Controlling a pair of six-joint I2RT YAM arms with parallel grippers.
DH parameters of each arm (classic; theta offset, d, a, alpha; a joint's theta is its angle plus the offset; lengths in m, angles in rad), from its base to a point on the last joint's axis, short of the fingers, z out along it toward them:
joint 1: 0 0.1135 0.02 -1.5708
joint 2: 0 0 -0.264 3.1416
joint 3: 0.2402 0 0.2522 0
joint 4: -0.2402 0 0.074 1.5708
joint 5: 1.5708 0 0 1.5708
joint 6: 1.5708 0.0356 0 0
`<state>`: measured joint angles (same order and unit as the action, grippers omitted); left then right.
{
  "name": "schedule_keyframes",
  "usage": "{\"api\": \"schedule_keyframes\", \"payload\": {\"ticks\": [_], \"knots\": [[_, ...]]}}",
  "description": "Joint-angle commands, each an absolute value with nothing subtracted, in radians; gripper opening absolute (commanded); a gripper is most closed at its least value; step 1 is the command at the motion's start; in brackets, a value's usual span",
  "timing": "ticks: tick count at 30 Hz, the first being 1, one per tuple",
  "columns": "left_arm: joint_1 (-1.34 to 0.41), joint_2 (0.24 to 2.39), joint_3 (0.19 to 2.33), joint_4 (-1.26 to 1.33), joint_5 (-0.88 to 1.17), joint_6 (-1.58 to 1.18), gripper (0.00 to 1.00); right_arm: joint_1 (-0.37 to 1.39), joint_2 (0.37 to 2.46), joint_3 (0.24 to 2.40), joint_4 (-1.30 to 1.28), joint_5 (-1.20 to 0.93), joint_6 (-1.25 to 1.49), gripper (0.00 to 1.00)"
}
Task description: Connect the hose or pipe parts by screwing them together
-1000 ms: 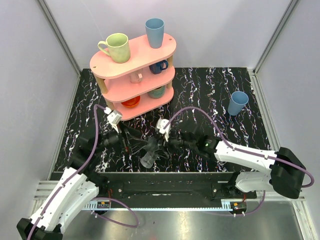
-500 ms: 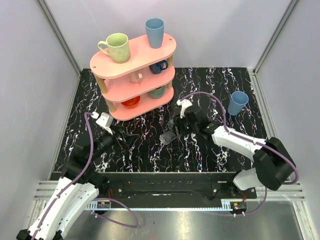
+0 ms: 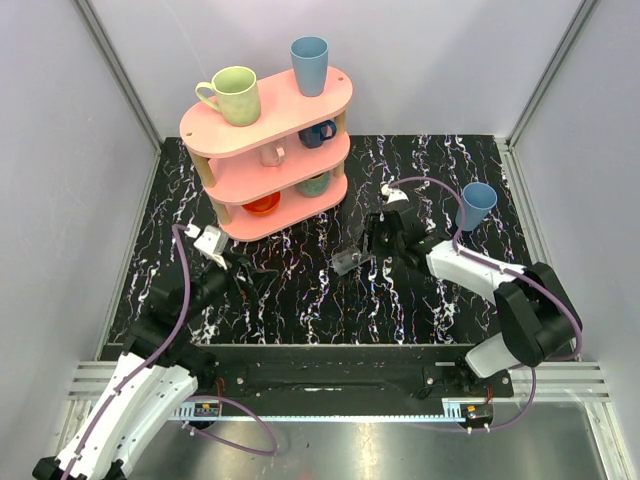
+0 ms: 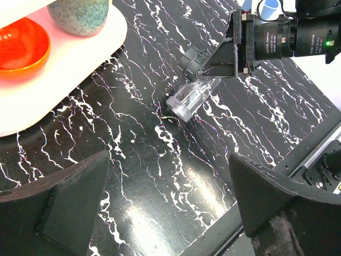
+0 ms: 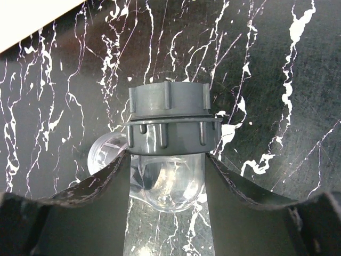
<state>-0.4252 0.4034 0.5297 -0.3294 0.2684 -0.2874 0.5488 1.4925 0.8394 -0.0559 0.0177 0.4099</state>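
Note:
The pipe parts sit together as one piece: a dark ribbed collar sits on the end of a clear translucent elbow fitting. My right gripper is shut on the clear fitting just below the collar, one finger on each side. In the top view the right gripper holds the pipe parts low over the table, right of the shelf. In the left wrist view the clear fitting hangs below the collar. My left gripper stands open and empty, well short of them, near the table's front left.
A pink three-tier shelf stands at the back left, with a green mug and a blue cup on top. Its lowest tier holds a red bowl. Another blue cup stands at the back right.
The right arm has carried the pipe parts from the near middle toward the back right. The left gripper drew back to the left, away from the parts, and has stayed open.

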Motion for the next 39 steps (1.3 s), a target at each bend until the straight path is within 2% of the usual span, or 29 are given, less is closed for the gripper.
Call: {"api": "schedule_keyframes", "payload": {"ticks": [1,2,5,6,7,8,14,20,24,30,39], "knots": [[-0.431,0.439,0.531,-0.31,0.281,-0.285,0.99,0.534,1.532,0.842,-0.123,0.127,0.42,0.41],[-0.43,0.452,0.538,-0.316,0.282,-0.284,0.99,0.534,1.531,0.844,-0.124,0.13,0.423,0.52],[-0.431,0.462,0.543,-0.325,0.275,-0.281,0.99,0.534,1.514,0.863,-0.147,0.135,0.423,0.73],[-0.43,0.462,0.543,-0.324,0.259,-0.281,0.99,0.534,1.503,0.871,-0.17,0.137,0.423,0.9],[-0.43,0.459,0.54,-0.324,0.253,-0.281,0.99,0.534,1.494,0.88,-0.181,0.137,0.422,0.97],[-0.43,0.459,0.54,-0.327,0.25,-0.281,0.99,0.534,1.483,0.893,-0.201,0.137,0.42,1.0],[-0.43,0.434,0.548,-0.325,0.249,-0.275,0.99,0.534,1.379,0.939,-0.276,0.112,0.425,1.0],[-0.431,0.397,0.56,-0.328,0.163,-0.276,0.99,0.535,1.286,1.012,-0.429,0.086,0.433,1.0],[-0.43,0.367,0.62,-0.353,0.137,-0.319,0.99,0.535,1.125,1.009,-0.434,0.023,0.446,1.0],[-0.43,0.322,0.752,-0.436,0.038,-0.383,0.99,0.534,0.916,0.965,-0.436,0.086,0.482,1.0],[-0.43,0.279,0.805,-0.446,0.023,-0.394,0.99,0.534,0.77,0.861,-0.308,0.018,0.454,1.0]]}}
